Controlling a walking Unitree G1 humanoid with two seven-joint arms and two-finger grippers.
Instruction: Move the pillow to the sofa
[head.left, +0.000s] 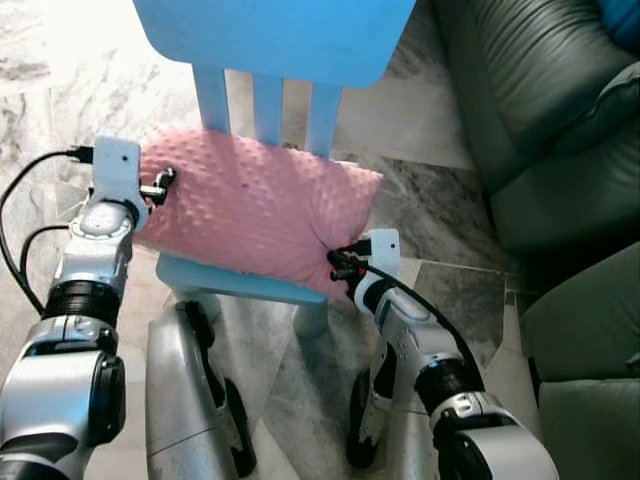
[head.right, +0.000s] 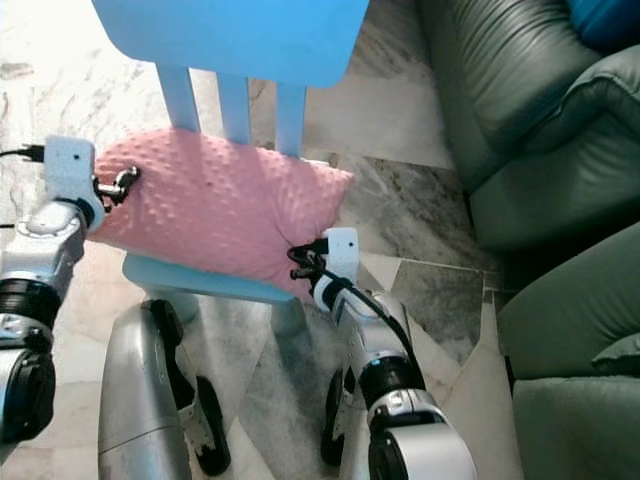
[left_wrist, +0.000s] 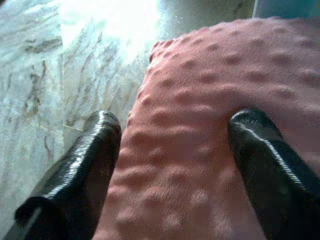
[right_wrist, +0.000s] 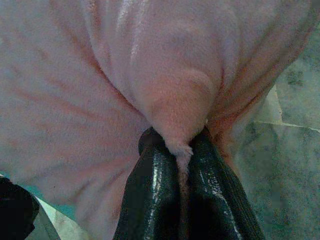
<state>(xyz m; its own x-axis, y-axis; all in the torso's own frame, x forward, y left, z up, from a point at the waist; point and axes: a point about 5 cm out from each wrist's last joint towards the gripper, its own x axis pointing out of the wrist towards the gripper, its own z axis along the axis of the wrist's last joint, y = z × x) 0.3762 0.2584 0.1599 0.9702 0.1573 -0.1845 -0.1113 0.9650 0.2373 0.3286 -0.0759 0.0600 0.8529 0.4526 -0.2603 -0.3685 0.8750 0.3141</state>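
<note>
Floor: the floor (head.left: 420, 200) was shiny stone, grey and white with dark wavy lines. Bright light fell on it at the robot's left.
Chair: a small light blue chair (head.left: 270, 35) stood right in front of the robot. Its seat was under the pillow and its back rose up behind the pillow.
Sofa: a dark green sofa (head.left: 540, 110) stood at the robot's right, apart from the chair. Its cushions looked smooth and puffy.
Pillow: the pink bumpy pillow (head.left: 250, 205) lay on the blue chair seat, leaning against the chair back. It was not on the sofa yet.
Left gripper: the left gripper (left_wrist: 170, 165) was at the pillow's left end. Its two black fingers (left_wrist: 260, 155) were apart, one on each side of the pillow's edge, touching the soft cloth.
Right gripper: the right gripper (right_wrist: 182, 170) was at the pillow's front right corner. Its fingers were squeezed together on a pinch of the pink cloth, and the cloth bunched up around them.
Robot body: the robot's silver legs (head.left: 190, 390) showed below the chair seat.
Cut off: the top of the chair back ran out of the picture. So did most of the sofa.
Hidden: most of the chair seat was under the pillow. Only a blue strip (head.left: 235, 280) showed at the front.
Hard to make out: something blue (head.left: 622, 20) sat at the far corner on the sofa, but it was too cut off to tell what it was.
</note>
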